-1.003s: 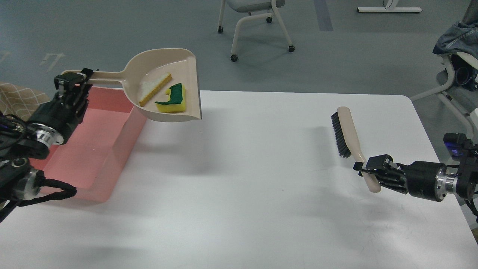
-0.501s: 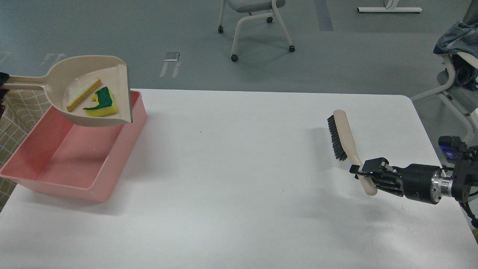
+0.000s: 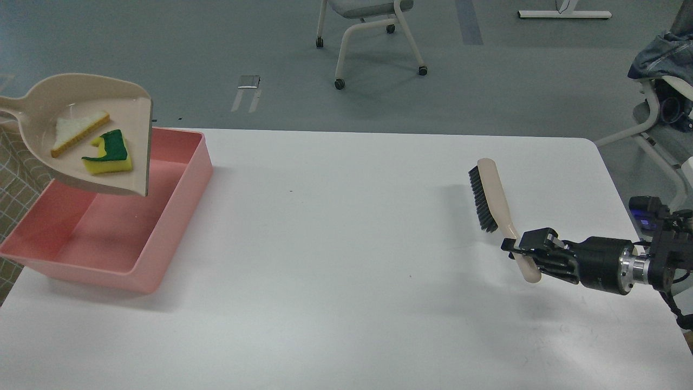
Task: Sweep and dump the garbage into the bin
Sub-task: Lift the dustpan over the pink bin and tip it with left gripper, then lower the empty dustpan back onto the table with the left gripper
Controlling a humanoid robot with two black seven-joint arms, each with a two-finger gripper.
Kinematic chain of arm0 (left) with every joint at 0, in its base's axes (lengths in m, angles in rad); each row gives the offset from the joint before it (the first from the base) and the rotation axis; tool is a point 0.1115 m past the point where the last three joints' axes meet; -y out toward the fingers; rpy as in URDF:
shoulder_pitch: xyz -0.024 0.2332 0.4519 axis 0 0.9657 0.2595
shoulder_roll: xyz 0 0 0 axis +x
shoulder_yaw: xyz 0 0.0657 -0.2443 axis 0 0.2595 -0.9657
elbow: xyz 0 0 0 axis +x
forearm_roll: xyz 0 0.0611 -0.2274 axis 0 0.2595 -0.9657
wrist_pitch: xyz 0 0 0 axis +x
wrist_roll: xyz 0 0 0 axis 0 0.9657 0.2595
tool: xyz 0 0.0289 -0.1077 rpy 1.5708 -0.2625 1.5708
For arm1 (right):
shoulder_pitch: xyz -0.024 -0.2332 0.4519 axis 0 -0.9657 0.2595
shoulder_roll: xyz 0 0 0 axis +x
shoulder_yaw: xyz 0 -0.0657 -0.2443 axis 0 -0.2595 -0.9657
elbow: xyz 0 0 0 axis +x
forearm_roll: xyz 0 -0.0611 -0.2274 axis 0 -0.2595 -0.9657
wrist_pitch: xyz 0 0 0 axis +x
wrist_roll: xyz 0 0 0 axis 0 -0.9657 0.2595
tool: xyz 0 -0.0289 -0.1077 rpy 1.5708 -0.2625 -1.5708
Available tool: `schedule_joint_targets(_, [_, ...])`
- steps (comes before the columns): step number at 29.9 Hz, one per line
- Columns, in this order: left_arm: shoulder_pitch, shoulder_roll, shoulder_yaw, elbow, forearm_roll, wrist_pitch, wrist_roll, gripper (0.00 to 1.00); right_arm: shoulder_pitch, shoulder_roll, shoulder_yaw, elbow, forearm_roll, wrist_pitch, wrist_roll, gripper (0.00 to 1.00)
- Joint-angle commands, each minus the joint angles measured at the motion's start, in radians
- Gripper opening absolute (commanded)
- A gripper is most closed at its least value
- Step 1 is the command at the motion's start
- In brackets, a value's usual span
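Note:
The beige dustpan hangs in the air over the far left part of the pink bin, its handle running off the left edge. In it lie the yellow sponge with green backing and the white bread-like slice. My left gripper is out of view past the left edge. My right gripper at the right is shut on the handle of the beige brush, bristles facing left, above the table. The bin's inside looks bare.
The white table spans the view; its far edge runs behind the bin. A chair on castors stands on the floor beyond. Another chair with denim cloth is at the far right.
The dustpan has moved left from beside the bin to over it, and my left gripper has left the view. The brush and right gripper have drifted slightly left.

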State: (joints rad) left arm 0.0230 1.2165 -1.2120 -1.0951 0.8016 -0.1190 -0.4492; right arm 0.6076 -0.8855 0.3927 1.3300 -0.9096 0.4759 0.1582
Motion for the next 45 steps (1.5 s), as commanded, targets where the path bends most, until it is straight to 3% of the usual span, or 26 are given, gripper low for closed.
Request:
schedule_joint_targets(1, [0.000, 0.005, -0.003, 0.020, 0.065, 0.015, -0.011, 0.00, 0.000, 0.002, 0.000, 0.000, 0.000, 0.000, 0.001, 0.12])
schedule_joint_targets(14, [0.000, 0.069, 0.009, 0.026, 0.346, 0.223, -0.039, 0.00, 0.006, 0.007, 0.000, -0.002, 0.000, 0.000, 0.001, 0.12])
schedule_joint_targets(26, [-0.018, 0.112, -0.024, 0.011, 0.324, 0.240, -0.039, 0.00, 0.012, 0.007, 0.002, 0.014, 0.000, 0.000, 0.000, 0.12])
schedule_joint_targets(31, [-0.081, 0.112, -0.057, -0.046, 0.205, 0.199, -0.034, 0.00, 0.012, 0.007, 0.000, 0.011, 0.000, 0.000, 0.000, 0.12])
schedule_joint_targets(35, [-0.152, 0.089, -0.064, -0.114, 0.168, 0.102, 0.033, 0.00, 0.012, 0.005, 0.000, 0.009, 0.000, 0.000, 0.000, 0.12])
schedule_joint_targets(37, [-0.198, 0.011, -0.061, -0.173, 0.114, 0.067, 0.101, 0.00, 0.011, 0.007, 0.000, 0.011, 0.000, 0.001, 0.000, 0.12])
schedule_joint_targets(38, [-0.208, -0.012, -0.060, -0.183, 0.107, 0.062, 0.119, 0.00, 0.009, 0.007, 0.000, 0.011, 0.000, 0.000, 0.000, 0.12])
schedule_joint_targets(40, [-0.253, -0.099, -0.055, -0.222, 0.100, 0.039, 0.196, 0.00, 0.008, 0.007, -0.001, 0.011, 0.000, 0.000, 0.000, 0.12])
schedule_joint_targets(41, [-0.253, -0.100, -0.055, -0.223, 0.100, 0.039, 0.196, 0.00, 0.008, 0.007, -0.001, 0.011, 0.000, 0.000, 0.000, 0.12])
schedule_joint_targets(45, [-0.285, -0.276, -0.049, -0.273, 0.102, 0.038, 0.294, 0.00, 0.006, 0.007, -0.001, 0.009, 0.000, 0.000, 0.000, 0.12])
